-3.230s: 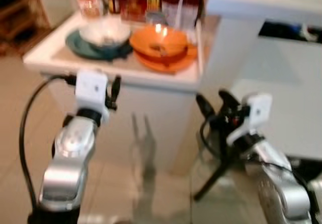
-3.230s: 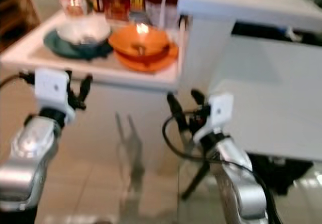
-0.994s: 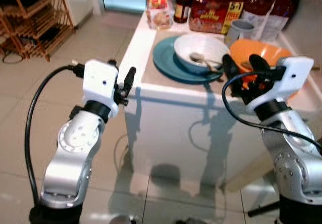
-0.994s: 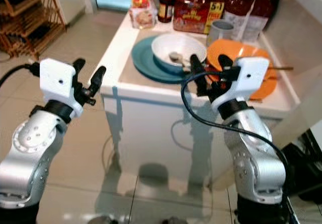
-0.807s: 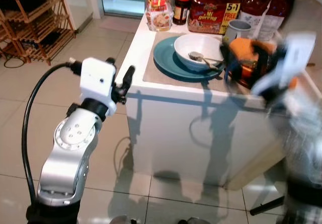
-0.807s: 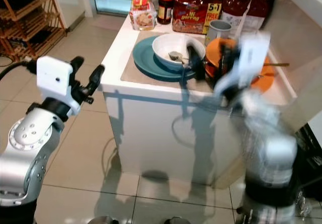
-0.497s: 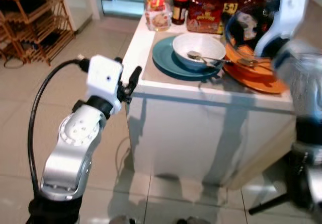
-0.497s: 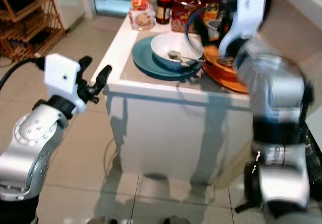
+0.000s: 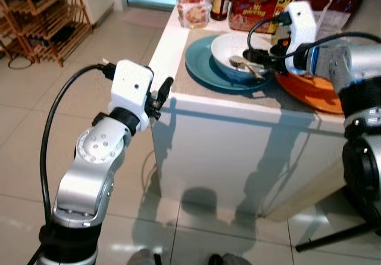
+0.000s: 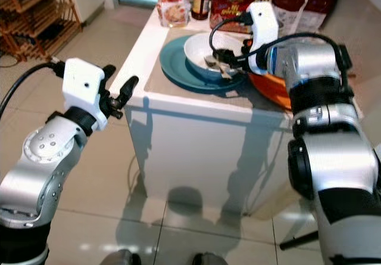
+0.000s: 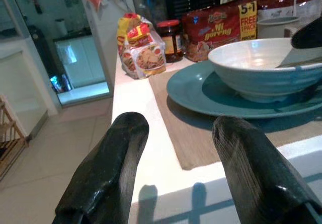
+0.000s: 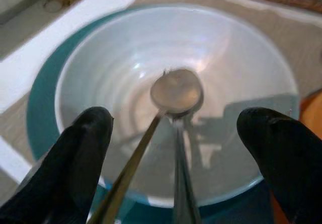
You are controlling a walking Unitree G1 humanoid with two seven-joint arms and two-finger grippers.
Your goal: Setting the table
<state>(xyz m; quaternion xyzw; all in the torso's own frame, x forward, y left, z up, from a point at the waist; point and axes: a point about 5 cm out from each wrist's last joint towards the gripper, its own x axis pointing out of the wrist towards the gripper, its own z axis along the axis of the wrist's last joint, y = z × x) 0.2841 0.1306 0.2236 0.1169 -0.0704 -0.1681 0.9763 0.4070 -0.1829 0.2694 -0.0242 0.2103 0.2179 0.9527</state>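
white bowl (image 9: 243, 55) on teal plate (image 9: 205, 69), on counter (image 9: 178, 101); holds spoon (image 12: 176, 90) and a second utensil, heads at bowl's centre, handles slanting up over the rim toward right hand (image 12: 183, 148). right hand spread, at the bowl's rim. orange plate (image 9: 315, 92) beside. left hand (image 11: 178, 158) spread, off counter's edge.

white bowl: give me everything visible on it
The white bowl looks like glossy ceramic, round, with faint ridges inside. It sits upright on the teal plate, which lies on a tan placemat. A metal spoon and a second utensil lean inside it, handles over the rim. The right gripper hovers open above it.
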